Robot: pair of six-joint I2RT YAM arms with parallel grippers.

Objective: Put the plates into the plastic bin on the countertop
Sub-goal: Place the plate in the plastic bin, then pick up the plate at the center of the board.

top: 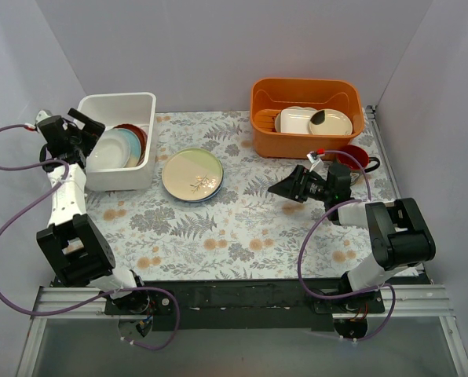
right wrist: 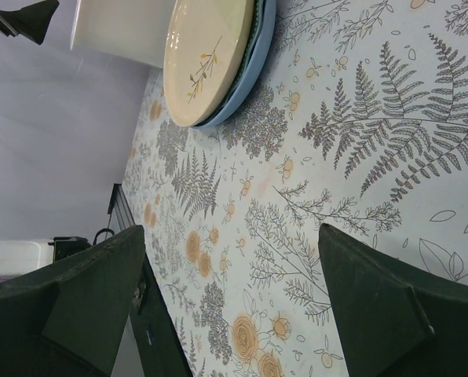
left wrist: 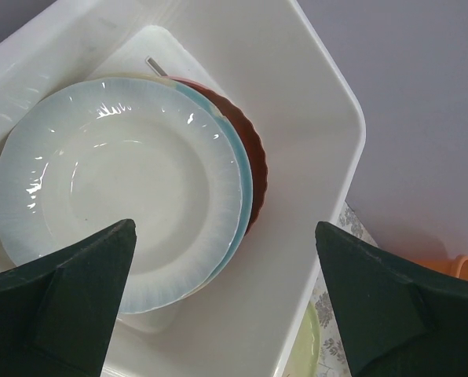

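Observation:
The white plastic bin [top: 116, 99] stands at the back left of the countertop [top: 242, 228]. It holds a stack of plates: silvery white [left wrist: 116, 181] on top, then teal-blue [left wrist: 246, 188], then red-brown [left wrist: 254, 149]. My left gripper [left wrist: 224, 228] hovers open over the bin [left wrist: 312, 118], above the stack's edge, holding nothing. To the right of the bin a cream-green plate with a leaf sprig [top: 192, 173] lies on a blue plate [right wrist: 254, 59]. My right gripper [top: 286, 188] is open and empty, low over the print, right of these plates and pointing at them.
An orange tub [top: 305, 118] at the back right holds cream rectangular dishes [top: 301, 120]. A red mug [top: 358, 159] stands just behind my right wrist. Grey walls close in the back and both sides.

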